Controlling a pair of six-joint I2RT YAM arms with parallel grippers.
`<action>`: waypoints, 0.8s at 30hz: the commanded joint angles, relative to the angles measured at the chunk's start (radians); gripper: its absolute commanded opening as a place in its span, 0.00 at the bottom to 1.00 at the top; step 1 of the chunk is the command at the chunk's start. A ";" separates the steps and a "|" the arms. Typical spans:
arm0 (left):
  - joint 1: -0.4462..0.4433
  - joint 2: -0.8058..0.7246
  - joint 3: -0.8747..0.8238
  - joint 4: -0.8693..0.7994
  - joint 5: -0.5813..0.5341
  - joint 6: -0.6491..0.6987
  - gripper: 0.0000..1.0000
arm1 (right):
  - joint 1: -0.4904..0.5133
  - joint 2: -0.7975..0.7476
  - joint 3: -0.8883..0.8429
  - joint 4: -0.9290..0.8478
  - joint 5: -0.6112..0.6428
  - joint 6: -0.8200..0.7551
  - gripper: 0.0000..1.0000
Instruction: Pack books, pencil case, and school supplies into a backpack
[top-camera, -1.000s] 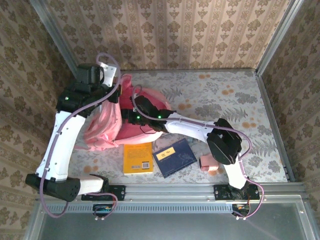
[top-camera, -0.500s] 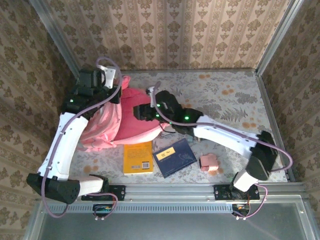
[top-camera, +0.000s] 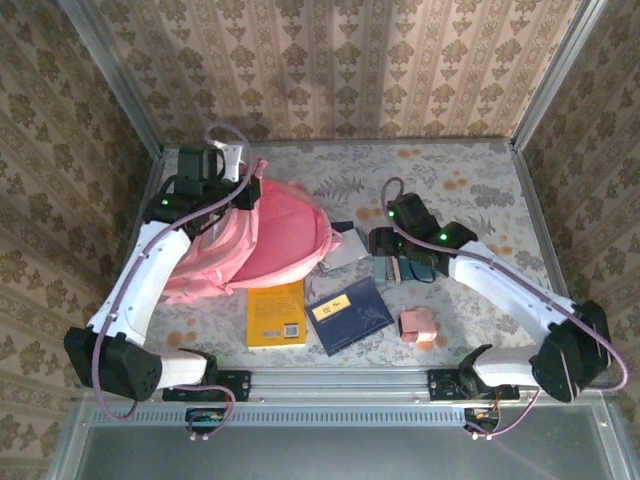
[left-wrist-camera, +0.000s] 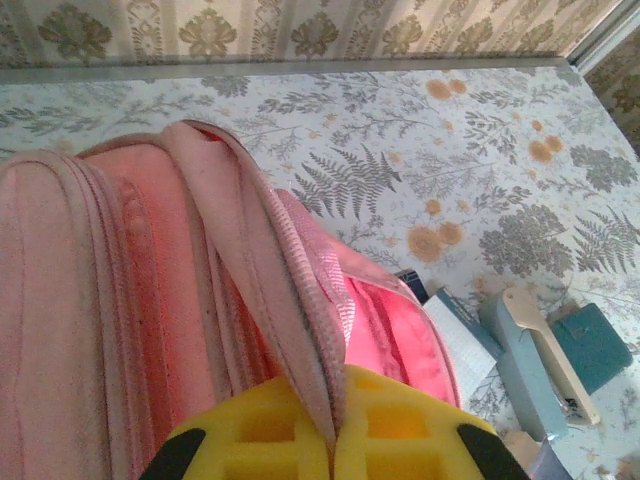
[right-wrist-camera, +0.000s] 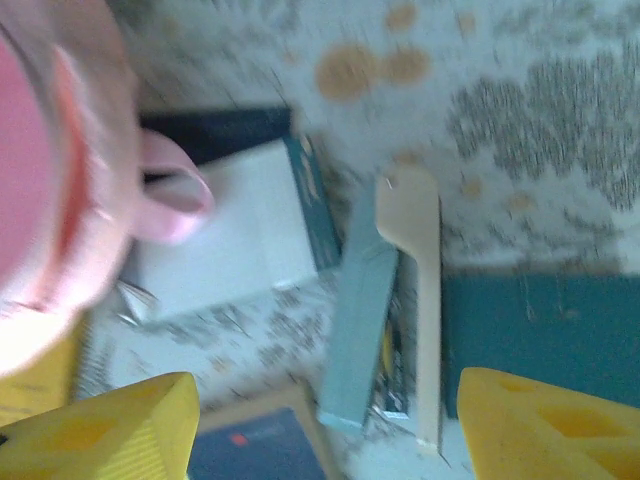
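Pink backpack (top-camera: 270, 235), fabric pinched by left end effector (left-wrist-camera: 335, 440); right end effector (right-wrist-camera: 325, 405) spread, empty; yellow book (top-camera: 276, 314) at backpack's 6 o'clock and navy book (top-camera: 348, 313) lie unpacked on tabletop (top-camera: 480, 190).

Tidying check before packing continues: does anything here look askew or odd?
The navy book lies skewed beside the straight yellow book. The backpack slumps sideways, its zippered edge pinched in the left claw. Nothing spilled.

White-shelled left arm (top-camera: 135, 290) and right arm (top-camera: 510, 290) are showing black joints, green lights and lilac cables; left end effector (left-wrist-camera: 335, 445) and right end effector (right-wrist-camera: 325, 420) are wearing yellow fingers (right-wrist-camera: 540, 420).
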 joint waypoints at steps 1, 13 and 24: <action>-0.009 -0.011 -0.025 0.150 0.040 -0.033 0.00 | -0.033 0.091 -0.015 -0.102 0.021 -0.037 0.61; -0.108 -0.098 -0.059 0.124 -0.097 0.082 0.04 | -0.166 0.381 0.040 0.014 -0.178 -0.114 0.44; -0.124 -0.076 -0.031 0.104 -0.105 0.088 0.04 | -0.187 0.408 -0.007 0.090 -0.196 -0.082 0.21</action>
